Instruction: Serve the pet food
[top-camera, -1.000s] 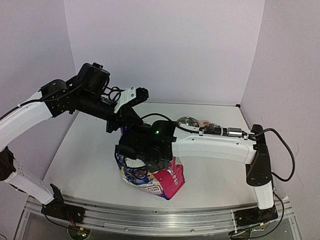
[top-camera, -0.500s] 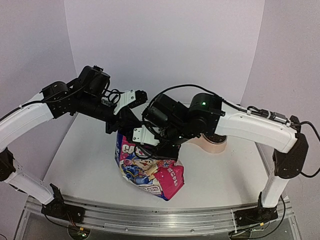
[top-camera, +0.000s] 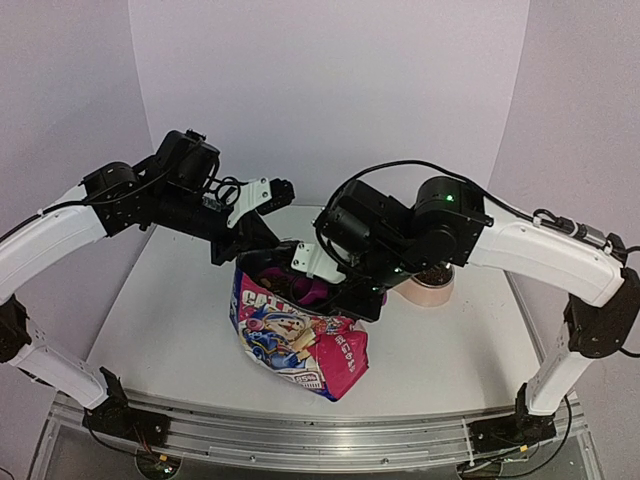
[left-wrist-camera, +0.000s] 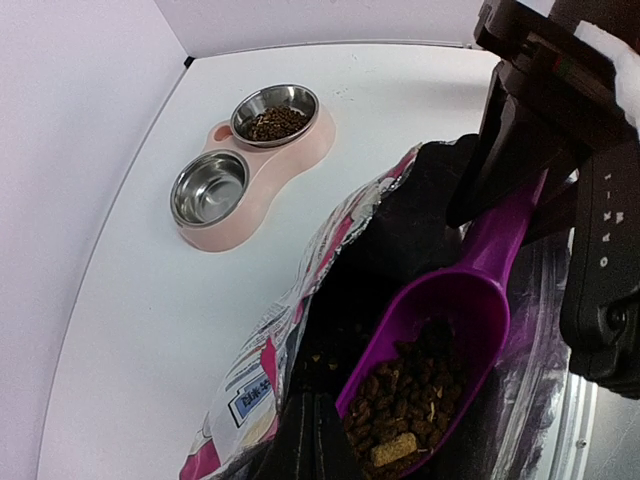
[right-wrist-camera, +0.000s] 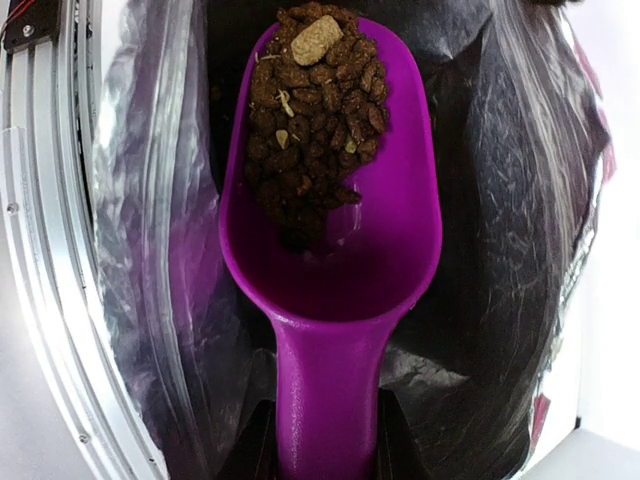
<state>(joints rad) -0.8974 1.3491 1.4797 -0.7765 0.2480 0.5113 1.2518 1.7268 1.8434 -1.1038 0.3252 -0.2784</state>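
Observation:
The cat food pouch (top-camera: 300, 338) stands open at the table's front centre. My left gripper (top-camera: 250, 250) is shut on the pouch's upper rim (left-wrist-camera: 300, 330) and holds the mouth open. My right gripper (top-camera: 335, 288) is shut on the handle of the magenta scoop (right-wrist-camera: 330, 250), which sits in the pouch mouth. The scoop (left-wrist-camera: 450, 320) is about half full of dark brown kibble (right-wrist-camera: 315, 110), heaped toward its tip. The kibble also shows in the left wrist view (left-wrist-camera: 400, 400). Inside, the pouch is dark and silvery.
The pink double-bowl feeder (left-wrist-camera: 300, 150) lies at the back right, partly hidden behind my right arm in the top view (top-camera: 432, 288). Its near bowl holds kibble and its far bowl is bare steel. A metal rail (top-camera: 300, 430) runs along the front edge.
My right arm has risen from low over the pouch and swung back, bringing the scoop up into the pouch mouth. My left arm and the pouch have stayed put.

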